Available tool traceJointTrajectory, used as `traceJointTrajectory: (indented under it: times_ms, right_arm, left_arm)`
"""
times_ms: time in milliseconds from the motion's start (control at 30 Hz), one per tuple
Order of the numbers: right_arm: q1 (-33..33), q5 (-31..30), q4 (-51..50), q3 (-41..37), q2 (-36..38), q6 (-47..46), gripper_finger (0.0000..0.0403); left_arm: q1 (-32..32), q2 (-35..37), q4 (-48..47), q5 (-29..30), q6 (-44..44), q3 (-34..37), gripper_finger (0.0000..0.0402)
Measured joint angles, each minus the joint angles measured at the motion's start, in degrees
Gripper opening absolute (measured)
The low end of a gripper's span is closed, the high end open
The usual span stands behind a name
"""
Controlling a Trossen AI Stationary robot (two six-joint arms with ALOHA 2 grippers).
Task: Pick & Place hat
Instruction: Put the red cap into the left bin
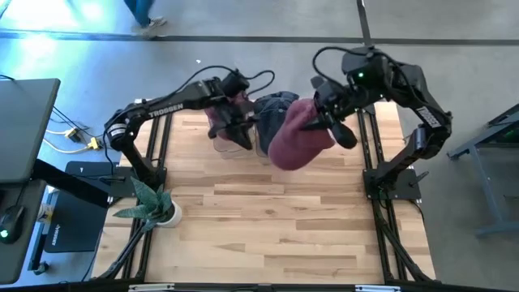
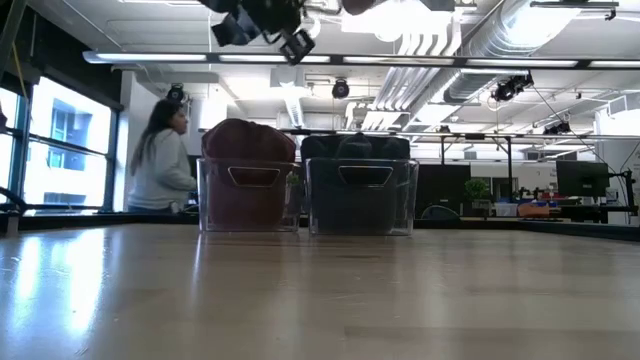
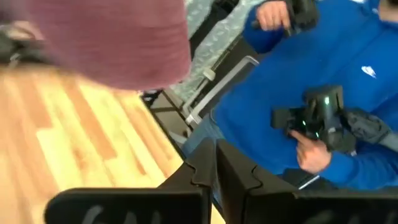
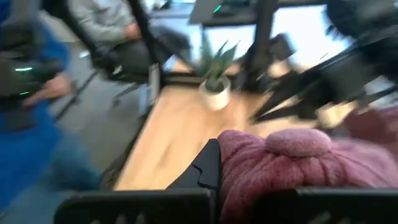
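A maroon knit hat [image 1: 298, 138] hangs in the air over the table's far middle, with my right gripper [image 1: 326, 122] shut on it; the right wrist view shows it bunched between the fingers [image 4: 292, 158]. My left gripper [image 3: 214, 177] is shut and empty, hovering over the two clear bins at the far edge. One bin [image 2: 248, 180] holds maroon hats and the other [image 2: 360, 185] holds dark blue ones. Both stand on the tabletop. My right gripper has the maroon hat's knit cloth [image 4: 249, 168] pinched between its two fingers, bunched in several folds. The fingers slant down from the table's far right side. The hat is lifted clear of the table and sags below and beside the fingers.
A small potted plant [image 1: 156, 207] stands near the table's left edge. The wooden tabletop [image 1: 276, 235] in front of the bins is bare. A person in a blue top [image 3: 323, 74] holding controllers is at the table's near side; another person [image 2: 160, 160] is in the room behind.
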State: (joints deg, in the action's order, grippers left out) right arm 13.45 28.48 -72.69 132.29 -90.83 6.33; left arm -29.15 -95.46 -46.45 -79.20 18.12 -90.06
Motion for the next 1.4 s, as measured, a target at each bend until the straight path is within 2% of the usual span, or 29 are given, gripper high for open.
traceJointTrajectory:
  times_ms: [100, 267, 333, 400, 567, 667, 800, 933, 1067, 1267, 1400]
  right_arm:
    - [0.5, -3.7, 2.9, 0.0, 0.5, 1.5, 0.0002]
    - [1.6, -5.0, 4.5, 0.0, 1.7, 2.8, 0.0001]
    - [1.7, -5.0, 4.4, 0.0, 2.6, 2.9, 0.0002]
    - [1.7, -5.2, 4.1, 0.0, 3.7, 2.9, 0.0002]
    - [1.7, -6.1, 3.4, 0.0, 6.2, 3.1, 0.0002]
    - [1.7, -6.2, 2.7, 0.0, 6.7, 3.5, 0.0001]
    - [1.7, -6.3, 1.5, 0.0, 6.7, 4.6, 0.0002]
    - [1.7, -6.3, 0.5, 0.0, 7.0, 4.9, 0.0001]
    - [1.7, -6.3, -1.3, 0.0, 7.2, 4.8, 0.0002]
    - [1.7, -6.0, -3.1, 0.0, 7.3, 3.9, 0.0003]
    - [1.6, -5.8, -6.0, 0.0, 7.3, 2.6, 0.0002]
  left_arm:
    - [2.6, 0.0, 11.9, 1.6, -8.3, 0.0, 0.0017]
    - [5.3, 0.0, 36.2, 8.2, -28.8, 0.0, 0.0019]
    - [5.8, 0.0, 41.2, 12.3, -35.2, 0.0, 0.0023]
    - [5.8, -0.3, 43.2, 14.8, -38.0, 0.0, 0.0039]
    - [5.9, -3.3, 43.5, 15.5, -45.6, 0.1, 0.0131]
    - [6.6, -4.9, 46.2, 12.2, -48.1, 0.1, 0.0205]
    - [8.8, -7.9, 56.0, 8.9, -53.2, 0.0, 0.0294]
    - [10.9, -8.9, 67.2, 8.5, -59.6, 0.1, 0.0345]
    - [11.7, -8.6, 70.7, 11.2, -60.4, -0.1, 0.0357]
    - [10.8, -8.8, 73.0, 18.5, -60.4, 0.1, 0.0358]
    - [10.8, -8.7, 78.8, 19.8, -63.5, 0.0, 0.0339]
